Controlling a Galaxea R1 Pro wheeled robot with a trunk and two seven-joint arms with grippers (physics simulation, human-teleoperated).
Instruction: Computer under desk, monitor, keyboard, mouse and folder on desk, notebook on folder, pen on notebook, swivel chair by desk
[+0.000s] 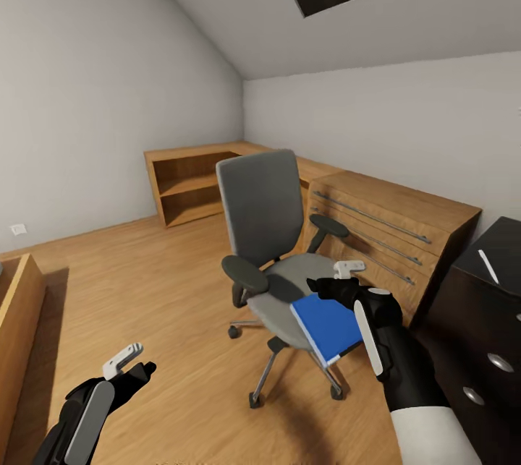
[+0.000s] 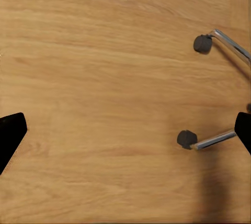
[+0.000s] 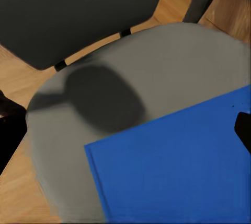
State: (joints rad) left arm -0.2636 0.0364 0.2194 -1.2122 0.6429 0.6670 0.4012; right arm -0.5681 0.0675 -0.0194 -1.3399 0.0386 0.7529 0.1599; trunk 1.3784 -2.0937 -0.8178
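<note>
folder (image 1: 327, 327) on swivel chair (image 1: 278, 262) seat | wood floor (image 1: 166, 306), attic bedroom | both jaws released

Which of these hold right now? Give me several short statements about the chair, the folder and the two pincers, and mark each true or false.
1. The blue folder lies on the swivel chair seat. True.
2. The right pincer hovers over the folder's edge. True.
3. The left pincer grips the chair's armrest. False: it hangs over bare wooden floor, holding nothing.
4. The chair stands on a chrome base with casters. True.
5. The folder is red. False: it is bright blue.
6. The pen lies on the chair seat. False: it lies on the black desk.
</note>
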